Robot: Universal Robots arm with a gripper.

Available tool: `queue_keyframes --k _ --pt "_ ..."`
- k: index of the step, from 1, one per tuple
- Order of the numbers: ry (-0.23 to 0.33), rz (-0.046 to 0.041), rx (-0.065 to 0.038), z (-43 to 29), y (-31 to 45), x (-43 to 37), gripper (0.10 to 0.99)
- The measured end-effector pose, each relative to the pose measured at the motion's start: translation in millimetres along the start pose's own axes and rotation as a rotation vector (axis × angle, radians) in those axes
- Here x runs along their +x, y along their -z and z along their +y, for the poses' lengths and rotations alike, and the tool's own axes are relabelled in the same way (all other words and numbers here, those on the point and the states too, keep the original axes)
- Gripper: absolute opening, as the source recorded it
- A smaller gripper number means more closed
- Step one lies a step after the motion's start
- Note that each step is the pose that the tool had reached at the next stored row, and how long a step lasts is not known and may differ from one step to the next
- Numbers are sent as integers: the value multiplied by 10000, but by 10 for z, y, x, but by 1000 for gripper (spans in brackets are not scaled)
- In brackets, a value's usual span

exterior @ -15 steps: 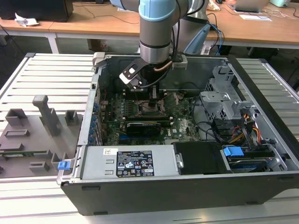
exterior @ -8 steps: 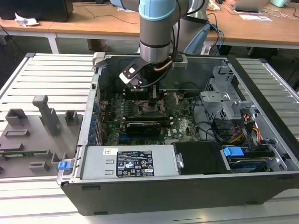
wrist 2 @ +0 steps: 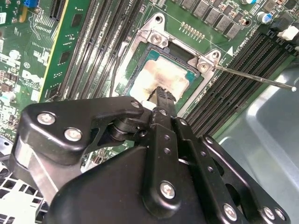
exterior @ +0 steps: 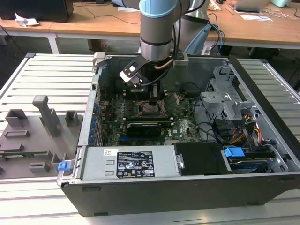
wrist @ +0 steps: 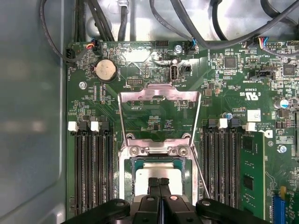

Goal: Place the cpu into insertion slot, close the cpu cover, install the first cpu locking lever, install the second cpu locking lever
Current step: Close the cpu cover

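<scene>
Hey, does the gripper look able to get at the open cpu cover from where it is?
Probably yes. The gripper hangs shut just over the seated cpu, and the cpu cover stands open right past it, with nothing between them that I can see.

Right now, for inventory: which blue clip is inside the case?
The blue clip by the cables; the other clip sits at the case's outer corner, exterior view's left.

Near part of the cpu (wrist: 142,179) hidden behind the gripper (wrist: 159,181) and cut off at the first wrist view's edge, insertion slot (exterior: 151,110) partly behind the arm (exterior: 159,28) in the exterior view
</scene>
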State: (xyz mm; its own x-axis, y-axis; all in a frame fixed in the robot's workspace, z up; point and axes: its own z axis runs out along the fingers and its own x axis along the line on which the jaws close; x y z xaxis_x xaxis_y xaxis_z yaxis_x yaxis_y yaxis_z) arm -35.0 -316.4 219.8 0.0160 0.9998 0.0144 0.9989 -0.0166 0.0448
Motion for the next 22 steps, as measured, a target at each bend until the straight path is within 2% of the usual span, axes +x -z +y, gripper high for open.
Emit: queue_keyframes --k 12,22 --pt "-1 21 0 2 45 1 106" --pt "-1 21 0 6 136 2 106"
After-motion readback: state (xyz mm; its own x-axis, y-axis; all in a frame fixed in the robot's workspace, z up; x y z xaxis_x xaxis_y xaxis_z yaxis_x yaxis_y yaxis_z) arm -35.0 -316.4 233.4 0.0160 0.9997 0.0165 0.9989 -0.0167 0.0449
